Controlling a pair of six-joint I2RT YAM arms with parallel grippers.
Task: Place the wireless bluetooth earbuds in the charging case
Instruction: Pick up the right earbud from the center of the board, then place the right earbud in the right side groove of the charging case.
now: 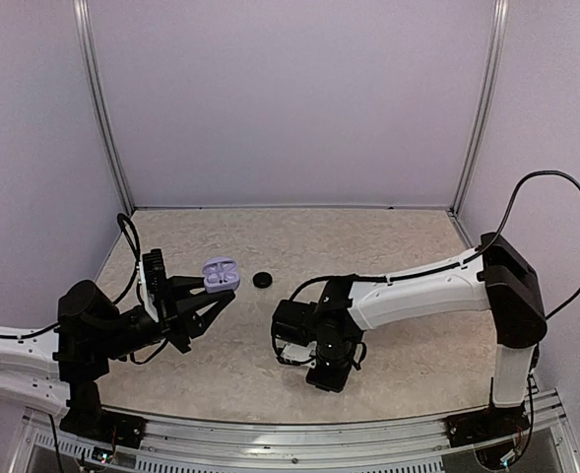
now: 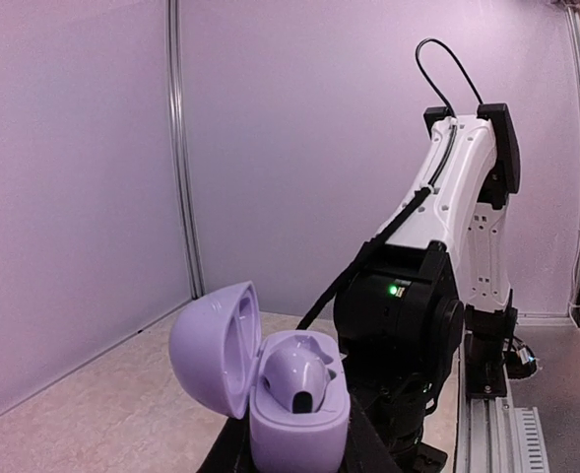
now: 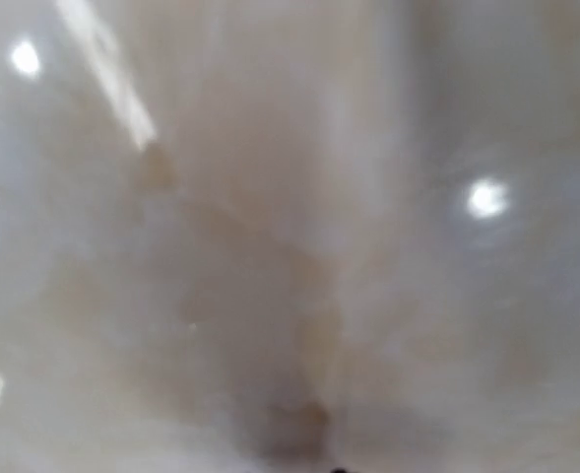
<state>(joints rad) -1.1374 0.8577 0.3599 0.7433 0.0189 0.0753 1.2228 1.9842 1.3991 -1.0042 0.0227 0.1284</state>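
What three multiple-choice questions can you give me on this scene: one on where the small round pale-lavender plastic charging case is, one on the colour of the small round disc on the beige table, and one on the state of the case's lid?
1. Where is the small round pale-lavender plastic charging case?
A. lying on the table
B. in the left gripper, off the table
C. in the right gripper

2. What colour is the small round disc on the beige stone-patterned table?
A. red
B. white
C. black

3. How is the case's lid?
A. swung open
B. shut
C. taken off and lying on the table

Answers:
1 B: the left gripper's fingers clamp the case above the table.
2 C: the disc shows black in the top view.
3 A: the left wrist view shows the lid hinged back and the inside bared.
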